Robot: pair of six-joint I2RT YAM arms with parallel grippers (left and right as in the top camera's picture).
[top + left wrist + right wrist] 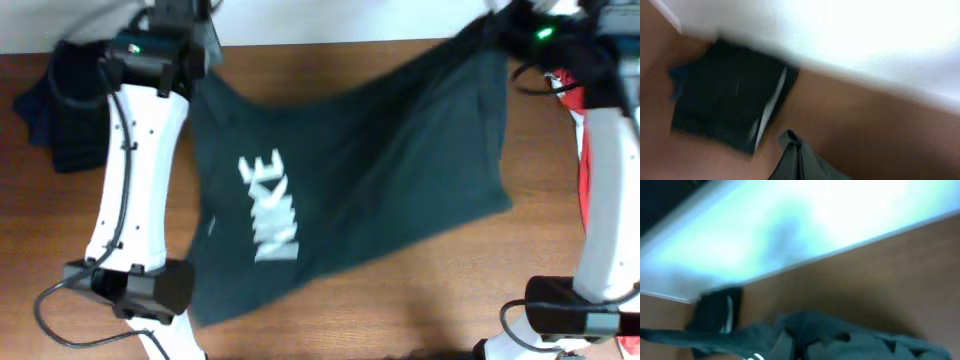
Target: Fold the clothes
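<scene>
t-shirt [340, 180] hangs stretched between your raised arms; left gripper [195, 45] and right gripper [503, 28] each pinch a corner.

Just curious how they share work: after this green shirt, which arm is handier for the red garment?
Probably the right: the red garment lies beside the right arm, while the left arm is on the other side, near the dark folded pile. Both hold the green shirt.
</scene>
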